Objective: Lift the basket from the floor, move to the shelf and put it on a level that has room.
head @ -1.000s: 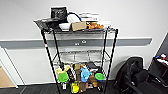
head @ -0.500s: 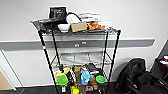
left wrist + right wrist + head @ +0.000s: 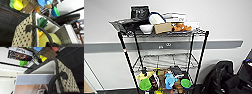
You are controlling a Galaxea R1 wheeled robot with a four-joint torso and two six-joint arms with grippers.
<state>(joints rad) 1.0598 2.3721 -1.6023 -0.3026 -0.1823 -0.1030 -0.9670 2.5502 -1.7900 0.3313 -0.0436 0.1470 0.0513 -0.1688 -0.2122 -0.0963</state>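
Observation:
The shelf [image 3: 126, 60], a black wire rack, stands straight ahead against the pale wall in the head view. Its level second from the top [image 3: 166, 61] is a bare wire grid. The top tier carries boxes and a white bowl [image 3: 146, 28]; a lower tier holds colourful items [image 3: 166, 80]. The basket [image 3: 23, 37], cream woven with dark flecks, is large in the left wrist view, close to the rack's lower tier above the dark floor [image 3: 7, 25]. A pineapple toy [image 3: 42, 23] and a white box [image 3: 66, 35] lie in it. In the right wrist view the basket [image 3: 67, 75] shows with its dark handle [image 3: 56, 79].
A brown cardboard box [image 3: 162, 27] sits on the top tier. A black office chair stands on the floor right of the rack. A grey rail [image 3: 224, 44] runs along the wall behind.
The rack has grown larger and sits lower in the head view, so the camera has come closer to it. The things on the shelf have not moved.

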